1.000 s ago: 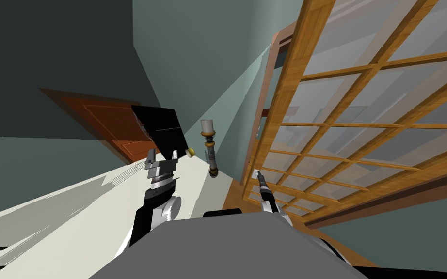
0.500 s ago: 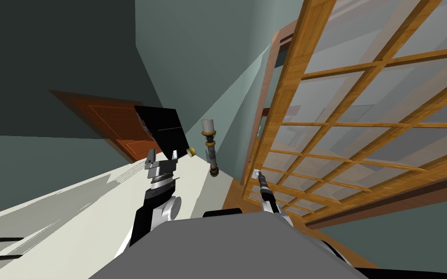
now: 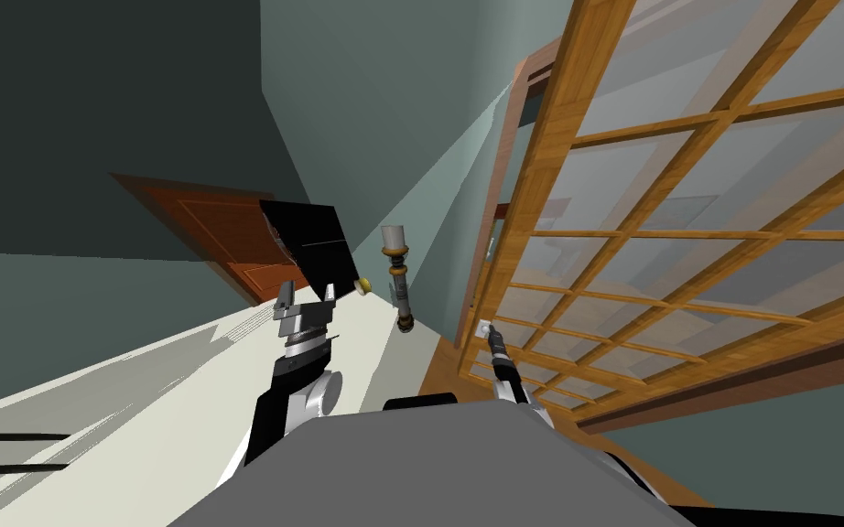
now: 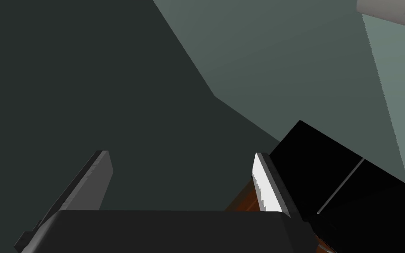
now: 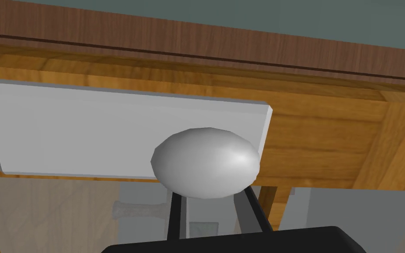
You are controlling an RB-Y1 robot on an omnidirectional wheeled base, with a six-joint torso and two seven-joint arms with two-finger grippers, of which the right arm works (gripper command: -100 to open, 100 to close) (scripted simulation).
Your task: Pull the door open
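Pinching the grey oval knob [image 5: 206,162] with the right gripper [image 3: 490,333]: thin fingers [image 5: 176,213] drawn narrow and pressed in behind the knob's rounded head, tips hidden by it. Clamped, then, on the knob, not spread.

Directly behind the knob, a flat pale grey plate [image 5: 87,127], fixed to light golden wood. Part of the door [image 3: 532,197]: a tall lattice of wooden bars with see-through panes, taking up the right of the scene and reaching from near to far. Knob and plate low on the door's left edge, close beside a darker brown frame [image 3: 505,137]. Right forearm stretched forward to that edge.

To the left of middle, the left gripper [image 3: 306,295], raised, blades well apart, holding nothing, touching nothing.

Just past it, farther off, a black panel [image 3: 312,240], and behind that a reddish-brown panelled door [image 3: 214,229] in the dim grey-green wall [image 3: 91,119] on the far left. Between the two grippers, farther away, an upright turned post [image 3: 399,288] with a pale cylinder on top. Pale floor [image 3: 136,403] spreading near and left.
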